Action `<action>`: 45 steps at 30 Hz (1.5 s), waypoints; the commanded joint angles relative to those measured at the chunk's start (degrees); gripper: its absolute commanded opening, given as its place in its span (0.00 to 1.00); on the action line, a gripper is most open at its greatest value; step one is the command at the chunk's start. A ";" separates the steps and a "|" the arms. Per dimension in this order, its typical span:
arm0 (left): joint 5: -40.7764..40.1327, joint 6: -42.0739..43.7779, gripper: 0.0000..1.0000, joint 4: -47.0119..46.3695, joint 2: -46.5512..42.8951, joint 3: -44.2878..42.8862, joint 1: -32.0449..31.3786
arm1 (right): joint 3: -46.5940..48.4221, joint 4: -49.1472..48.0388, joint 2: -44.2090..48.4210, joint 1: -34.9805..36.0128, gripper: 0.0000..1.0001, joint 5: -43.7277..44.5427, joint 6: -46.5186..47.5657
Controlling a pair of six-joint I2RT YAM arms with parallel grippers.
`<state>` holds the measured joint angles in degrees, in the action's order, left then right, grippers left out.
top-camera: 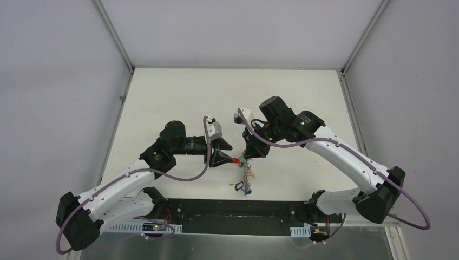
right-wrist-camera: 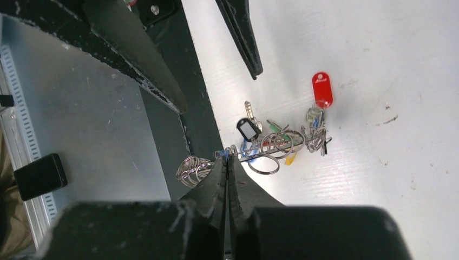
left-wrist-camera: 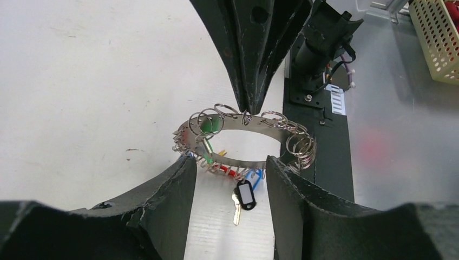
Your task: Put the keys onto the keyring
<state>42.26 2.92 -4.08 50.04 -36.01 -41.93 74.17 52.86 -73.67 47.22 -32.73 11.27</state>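
Right tool [right-wrist-camera: 227, 158] clamped together on rim of keyring [left-wrist-camera: 230, 122], holding it over the counter [top-camera: 178, 97] near its front edge. Left tool [left-wrist-camera: 230, 173] fingers apart, short of the ring's opposite rim, gripping nothing visible. Red-tagged key [right-wrist-camera: 322, 89] sits at the ring's far end from the right tool; can't tell if threaded. Black-tagged key [left-wrist-camera: 245, 194] dangles from the ring.

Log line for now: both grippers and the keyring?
right gripper: shut on rim of large flat grey metal keyring | left gripper: open, empty, facing ring | red oblong plastic tag: at ring, untouched
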 commanded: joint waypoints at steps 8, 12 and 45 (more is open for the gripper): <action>3.20 1.45 0.45 -9.35 5.20 -1.60 -4.55 | 4.74 5.73 -2.19 3.13 0.00 5.73 5.13; 1.42 0.77 0.44 -11.12 6.28 -1.24 -5.81 | 4.40 1.39 -0.99 3.16 0.00 8.08 1.49; -14.86 -10.01 0.59 -3.13 8.77 -2.15 -6.82 | -2.78 -10.91 -0.45 3.16 0.00 19.33 -2.78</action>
<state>30.39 -0.32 -7.20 57.82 -35.99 -47.88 71.35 47.88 -75.68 50.15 -16.40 13.21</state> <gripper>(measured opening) 0.549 0.006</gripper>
